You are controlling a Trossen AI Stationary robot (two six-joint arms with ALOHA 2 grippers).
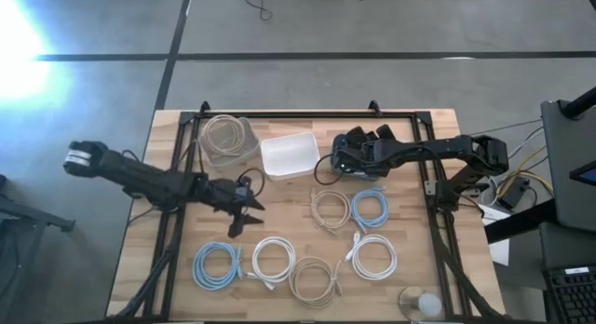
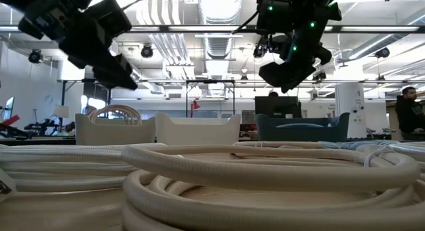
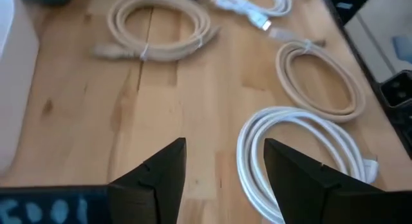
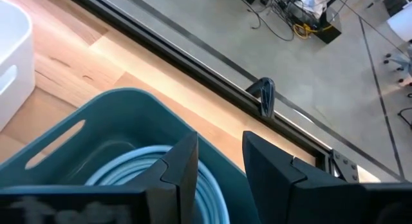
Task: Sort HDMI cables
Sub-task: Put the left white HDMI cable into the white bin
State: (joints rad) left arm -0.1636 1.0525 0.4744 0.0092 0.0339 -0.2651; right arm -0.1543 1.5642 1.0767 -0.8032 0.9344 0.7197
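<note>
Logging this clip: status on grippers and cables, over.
Left gripper open, empty, above white cable. Right gripper open over blue bin, blue cable inside. Six cables loose on table. Nothing blocking.

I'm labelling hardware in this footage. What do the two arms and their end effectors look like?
Both arms are dark, nearly black, jointed links. The left arm has a white band near its outer end and thin black wires at the wrist. The right arm shows small green lights near its wrist. Each end effector, left and right, has two flat, dark, wedge-shaped fingers.
</note>
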